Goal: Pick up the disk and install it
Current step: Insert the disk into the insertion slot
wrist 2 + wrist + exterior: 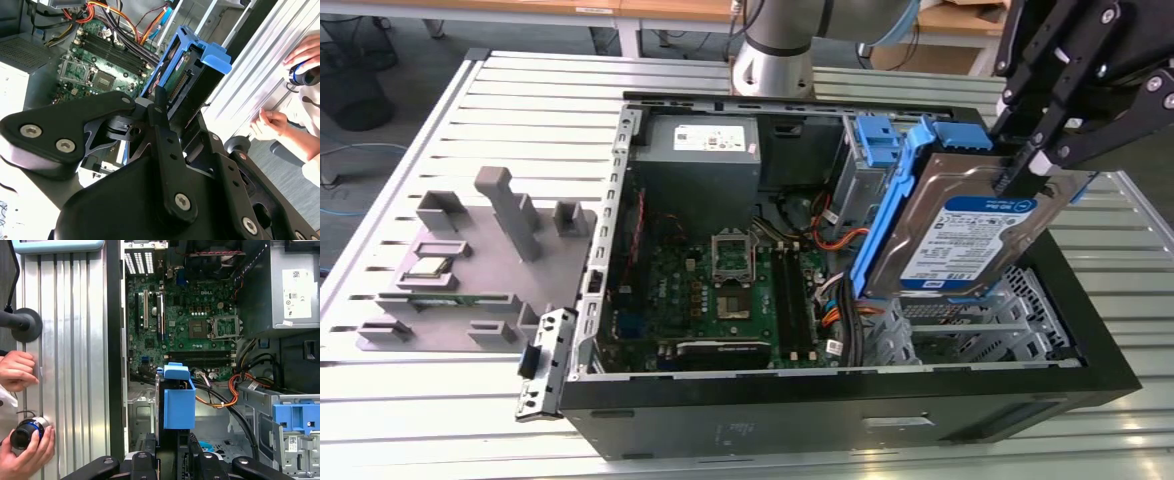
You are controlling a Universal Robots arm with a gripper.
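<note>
Gripper [1025, 172] in the upper right of the exterior view, fingers pinched on the top edge of the disk [970, 235]. The disk hangs directly below the fingers, tilted with its label face toward the camera and the blue carrier rail along its left side. It is held above the right part of the open computer case [854, 425], its lower edge over the perforated drive cage [987, 320]; cannot tell whether it touches the cage. In the case: motherboard [720, 290] on the floor at centre, grey power supply [700, 150] at the upper left corner, a second blue bracket [874, 140] just behind the disk, and orange cables [831, 232] between board and disk. In the first wrist view the carrier end [178, 400] stands just beyond the fingers, over the case interior. Grey fixture [480, 260] on the slatted table [520, 90] at the left of the exterior view, well apart from the case. A person's hand [17, 371] rests on the table beside the case.
</note>
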